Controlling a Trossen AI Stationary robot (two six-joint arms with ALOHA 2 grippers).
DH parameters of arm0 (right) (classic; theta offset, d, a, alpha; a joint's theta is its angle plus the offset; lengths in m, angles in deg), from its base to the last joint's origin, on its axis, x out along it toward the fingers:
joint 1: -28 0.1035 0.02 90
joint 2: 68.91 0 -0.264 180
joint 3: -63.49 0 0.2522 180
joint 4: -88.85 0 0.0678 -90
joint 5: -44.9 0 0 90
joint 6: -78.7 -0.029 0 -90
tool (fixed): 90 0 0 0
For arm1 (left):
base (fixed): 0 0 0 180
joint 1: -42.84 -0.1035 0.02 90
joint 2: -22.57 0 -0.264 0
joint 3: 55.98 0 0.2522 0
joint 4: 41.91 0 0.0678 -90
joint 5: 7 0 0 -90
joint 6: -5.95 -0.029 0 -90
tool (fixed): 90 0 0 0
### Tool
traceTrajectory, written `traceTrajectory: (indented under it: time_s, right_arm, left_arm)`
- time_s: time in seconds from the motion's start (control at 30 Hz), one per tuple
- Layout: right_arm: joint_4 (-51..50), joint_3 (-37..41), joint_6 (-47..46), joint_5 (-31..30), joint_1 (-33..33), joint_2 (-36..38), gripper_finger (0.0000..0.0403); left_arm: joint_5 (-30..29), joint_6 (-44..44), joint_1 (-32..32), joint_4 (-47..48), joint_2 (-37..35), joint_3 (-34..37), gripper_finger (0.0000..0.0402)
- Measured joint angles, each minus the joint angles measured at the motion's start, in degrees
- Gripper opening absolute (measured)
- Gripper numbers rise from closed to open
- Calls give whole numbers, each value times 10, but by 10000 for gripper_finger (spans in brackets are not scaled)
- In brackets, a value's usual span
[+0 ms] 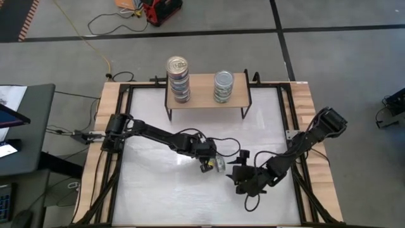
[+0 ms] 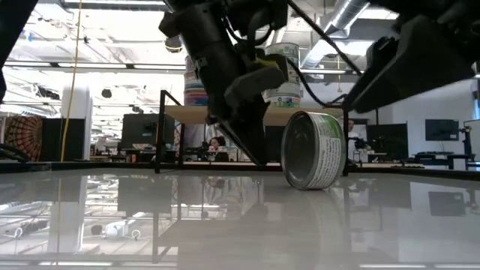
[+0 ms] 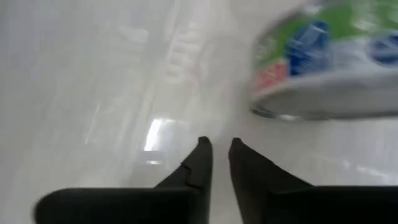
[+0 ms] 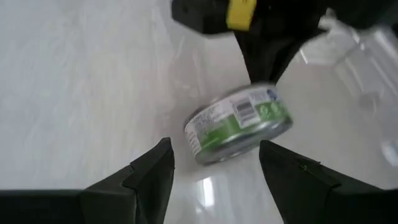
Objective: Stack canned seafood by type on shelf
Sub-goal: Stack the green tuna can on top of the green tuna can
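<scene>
Tin position decides the next move: one small round silver-lidded can with a green and white label [image 1: 219, 164] lies tipped on its edge on the white table [image 1: 158, 202], roughly at the middle and nearer the front edge than the shelf. Its flat faces stand nearly upright, so its short axis runs about level with the table surface instead of pointing up.

The left tool [image 1: 206, 166] sits just beside the can, on the left-edge side of it, fingers nearly pinched together with only a narrow slit between them and gripping nothing. The right tool [image 1: 239, 171] waits just on the other side, toward the right edge, its fingers spread wide and empty, with the can lying ahead of the gap between them in its own wrist view.

Both are near; the right one looks better placed, being already spread and aimed at the can.

The low light-wood shelf on black legs [image 1: 202, 95] stands by the back edge, carrying a gold-lidded stack [image 1: 178, 79] and a silver-lidded stack [image 1: 223, 86].
</scene>
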Motion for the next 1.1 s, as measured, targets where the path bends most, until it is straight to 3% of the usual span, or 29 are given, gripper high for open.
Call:
traceTrajectory:
  time_s: [0.33,0.5,0.77,0.93,1.1]
  right_arm:
    - [3,0,-148,3,-1,-14,270]
    - [0,-4,-231,-10,3,-34,270]
    - [-81,-91,-273,-70,13,-101,270]
    - [-162,-142,-322,-89,16,-128,270]
    - [-163,-165,-292,-96,26,-129,270]
  left_arm:
    - [-26,-137,37,0,-9,-1,187]
    - [-35,-178,37,7,-9,-12,235]
    - [-49,-249,49,10,-33,-24,250]
    - [-78,-252,57,18,-81,-10,250]
    - [-79,-226,56,18,-117,26,250]
